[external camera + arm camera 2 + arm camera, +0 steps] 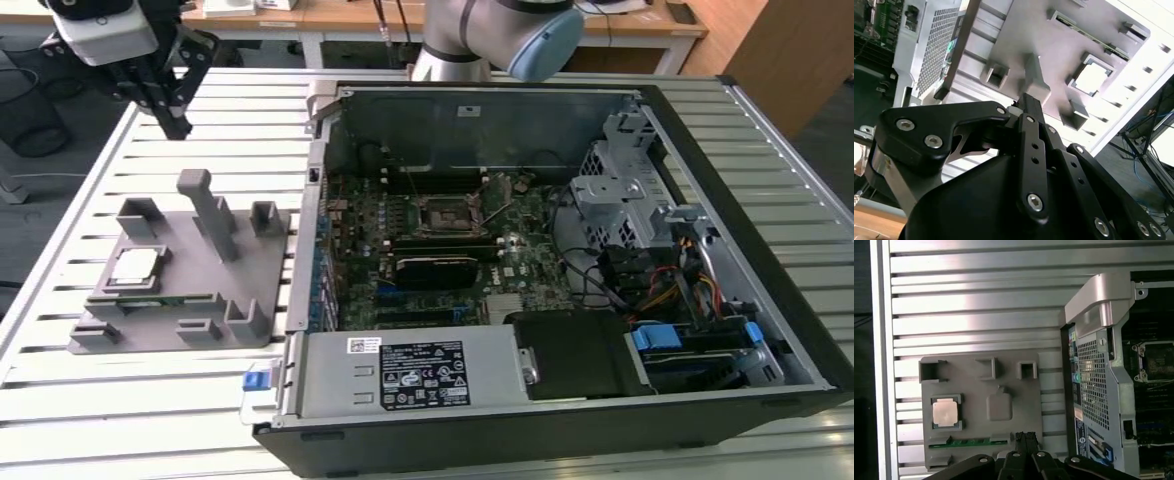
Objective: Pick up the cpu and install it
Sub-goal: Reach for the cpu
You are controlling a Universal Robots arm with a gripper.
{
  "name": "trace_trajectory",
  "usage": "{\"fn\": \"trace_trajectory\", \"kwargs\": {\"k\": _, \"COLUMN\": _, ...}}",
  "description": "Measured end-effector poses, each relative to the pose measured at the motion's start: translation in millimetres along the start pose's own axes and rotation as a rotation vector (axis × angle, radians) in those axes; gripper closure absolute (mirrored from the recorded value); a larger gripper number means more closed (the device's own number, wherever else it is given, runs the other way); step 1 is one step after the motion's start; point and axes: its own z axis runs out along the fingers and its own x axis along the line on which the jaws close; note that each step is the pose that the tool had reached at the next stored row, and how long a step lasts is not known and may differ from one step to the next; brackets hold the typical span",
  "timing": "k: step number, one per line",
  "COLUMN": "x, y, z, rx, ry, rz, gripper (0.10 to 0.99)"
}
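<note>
Claw point(175, 126) tips are pressed together with nothing between them. It hangs above the table point(240, 110) near the grey holder point(256, 300), touching neither. The arm's upper part is cut off at the top edge of the exterior view. In both wrist views the claw's black linkage blocks 1 edge of the holder.

The cpu point(135, 265) lies flat in a square pocket of the holder, at the exterior view's left, well apart from the claw. A green memory stick point(969, 442) sits in a slot beside it, partly hidden.

The open computer case point(467, 120) holds the motherboard. Its socket point(447, 212) is too small to tell whether the bracket is up or down.
</note>
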Motion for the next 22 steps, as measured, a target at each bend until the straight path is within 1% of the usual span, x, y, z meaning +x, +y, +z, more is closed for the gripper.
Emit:
{"fn": "trace_trajectory", "kwargs": {"k": 5, "x": 16.8, "y": -4.5, "z": 0.7, "rx": 0.0, "ry": 0.0001, "rz": 0.0, "gripper": 0.98}}
{"fn": "trace_trajectory", "kwargs": {"k": 12, "x": 33.7, "y": -13.4, "z": 3.4, "rx": 0.0, "ry": 0.004, "rz": 0.0, "gripper": 0.98}}
{"fn": "trace_trajectory", "kwargs": {"k": 14, "x": 39.7, "y": -15.4, "z": 4.3, "rx": 0.0, "ry": 0.0044, "rz": 0.0, "gripper": 0.98}}
{"fn": "trace_trajectory", "kwargs": {"k": 22, "x": 75.3, "y": -18.3, "z": 5.0, "rx": 0.0, "ry": 0.0045, "rz": 0.0, "gripper": 0.98}}
